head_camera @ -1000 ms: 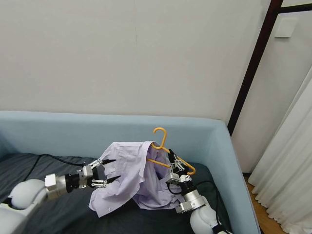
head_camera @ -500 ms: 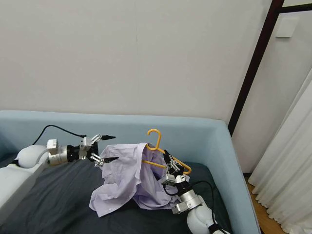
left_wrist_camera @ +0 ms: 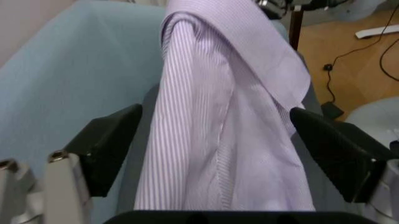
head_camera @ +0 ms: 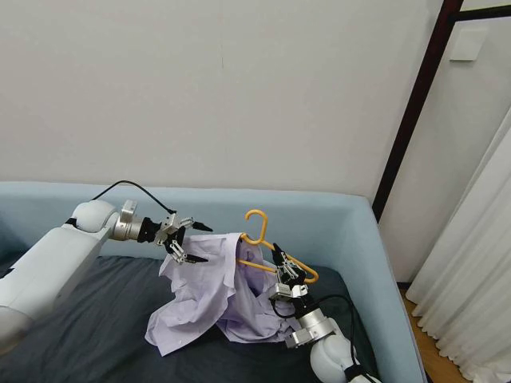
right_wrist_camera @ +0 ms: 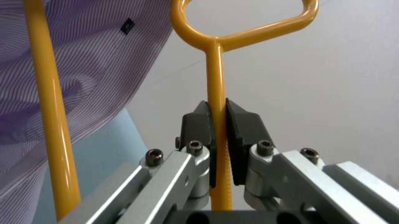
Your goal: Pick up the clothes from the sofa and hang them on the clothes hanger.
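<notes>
A lilac striped shirt hangs from one arm of a yellow hanger above the dark sofa seat, its lower part heaped on the cushion. My right gripper is shut on the hanger just below its hook; in the right wrist view its pads pinch the yellow rod. My left gripper stands open at the shirt's upper left shoulder, fingers spread on either side of the cloth. From the left wrist view the shirt's collar fold lies between the black fingertips.
The sofa has a light blue back and side wall around a dark grey seat. A black cable loops off my left arm. A white curtain and dark door frame stand to the right.
My left arm rose from low near the seat to the shirt's upper left edge and moved toward the hanger. The hanger and right gripper barely shifted.
</notes>
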Tool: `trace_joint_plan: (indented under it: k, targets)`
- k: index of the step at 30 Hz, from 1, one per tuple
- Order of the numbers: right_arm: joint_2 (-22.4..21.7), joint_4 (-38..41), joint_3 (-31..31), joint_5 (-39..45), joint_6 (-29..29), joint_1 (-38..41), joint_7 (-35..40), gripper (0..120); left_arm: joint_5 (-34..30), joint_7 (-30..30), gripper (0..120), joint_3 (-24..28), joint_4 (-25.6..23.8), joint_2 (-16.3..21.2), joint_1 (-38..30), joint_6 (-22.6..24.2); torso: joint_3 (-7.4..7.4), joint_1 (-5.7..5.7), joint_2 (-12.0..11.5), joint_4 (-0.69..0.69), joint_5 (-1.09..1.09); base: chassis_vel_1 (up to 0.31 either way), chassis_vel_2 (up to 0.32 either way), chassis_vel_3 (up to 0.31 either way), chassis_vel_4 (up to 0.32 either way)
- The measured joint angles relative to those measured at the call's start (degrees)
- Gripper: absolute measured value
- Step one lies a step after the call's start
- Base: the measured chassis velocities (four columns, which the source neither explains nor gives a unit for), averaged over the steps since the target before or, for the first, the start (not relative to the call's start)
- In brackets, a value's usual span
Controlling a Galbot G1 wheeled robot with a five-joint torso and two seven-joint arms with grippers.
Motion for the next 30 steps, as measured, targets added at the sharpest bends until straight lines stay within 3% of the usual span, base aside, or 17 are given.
trace_joint_plan:
  k: [23, 30]
  targets:
    - [0.75, -0.13, -0.08, -1.59, 0.46, 0.12, 1.52, 5, 1.73, 2.56, 6, -1.97, 3.82, -0.69, -0.33, 0.56, -0.01, 0.00, 0.00, 0.01, 0.00, 0.000, 0.000, 0.000, 0.000]
    - [0.63, -0.17, -0.37, -0.66, 0.60, 0.34, 1.55, 5, 1.92, 3.39, 6, -2.55, 3.92, -0.88, 0.19, 0.92, -0.01, -0.01, 0.01, 0.01, 0.00, 0.000, 0.000, 0.000, 0.000]
